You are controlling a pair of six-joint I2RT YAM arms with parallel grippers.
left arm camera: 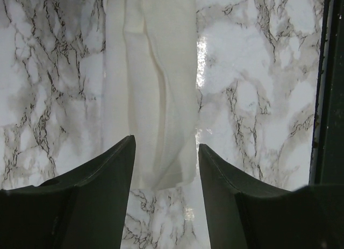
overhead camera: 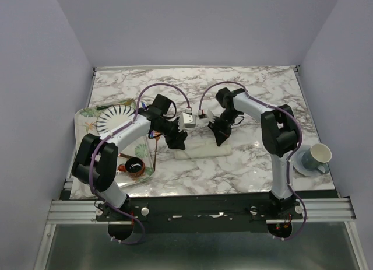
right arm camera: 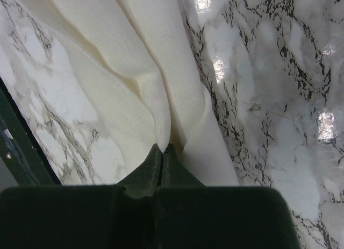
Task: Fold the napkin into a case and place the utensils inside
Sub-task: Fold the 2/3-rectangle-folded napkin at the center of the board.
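Note:
The cream napkin (overhead camera: pixel 198 147) lies on the marble as a long folded strip between my two grippers. In the left wrist view the napkin (left arm camera: pixel 153 87) runs away from me. Its near end lies under the gap of my left gripper (left arm camera: pixel 166 152), which is open and grips nothing. My left gripper (overhead camera: pixel 178 143) hangs over the strip's left end. At the right end, my right gripper (overhead camera: pixel 220 136) pinches the cloth. In the right wrist view my right gripper (right arm camera: pixel 162 148) is shut on a raised fold of the napkin (right arm camera: pixel 123 71). I cannot make out the utensils.
A clear tray (overhead camera: pixel 81 121) at the left carries a white plate with black stripes (overhead camera: pixel 115 119) and a dark bowl (overhead camera: pixel 134 165). The small white cable plugs behind the napkin are part of my arms. A cup on a saucer (overhead camera: pixel 317 156) stands at the right edge.

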